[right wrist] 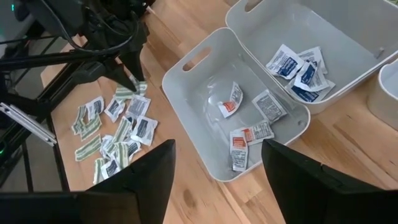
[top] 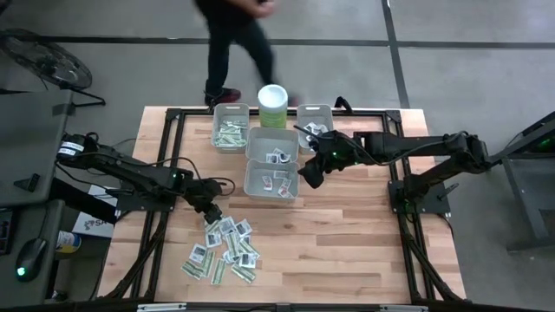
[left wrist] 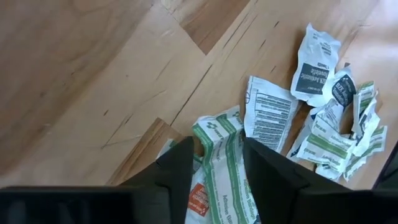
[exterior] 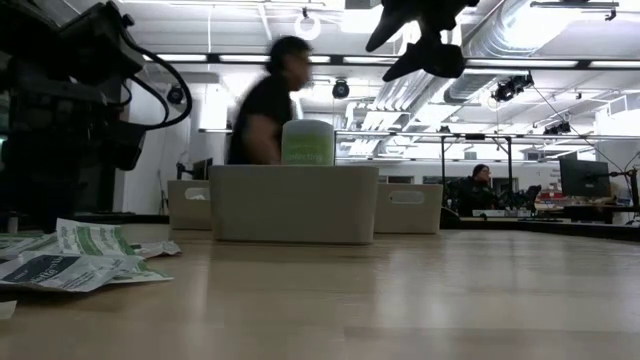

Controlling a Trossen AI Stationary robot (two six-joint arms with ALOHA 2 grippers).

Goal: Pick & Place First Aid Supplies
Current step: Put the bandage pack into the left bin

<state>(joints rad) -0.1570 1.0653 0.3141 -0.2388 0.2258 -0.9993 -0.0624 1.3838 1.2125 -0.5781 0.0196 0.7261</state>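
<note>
— Wooden planks make up the surface [top: 347, 251], framed in black, with a person [top: 234, 43] walking past at the top of the high view. Where are the first aid supplies?

— Most lie in a loose pile of packets [top: 224, 251] in the lower left of the high view. More sit in the grey bins [top: 272, 165] near the upper middle, by a pale green canister [top: 272, 106].

— What is the left pincer [top: 211, 214] doing?

— It is down at the upper edge of the pile. In the left wrist view its fingers [left wrist: 177, 171] stand partly apart with a green-striped packet [left wrist: 224, 168] lying between them. I cannot tell whether they grip it.

— And the right pincer [top: 310, 171]?

— It hangs above the right side of the nearest bin [right wrist: 199, 62], in the middle of the high view. Its fingers [right wrist: 149, 171] are spread wide and hold nothing. That bin has a few white packets with red print [right wrist: 239, 143]; the one behind it has dark-printed squares [right wrist: 298, 68].
</note>
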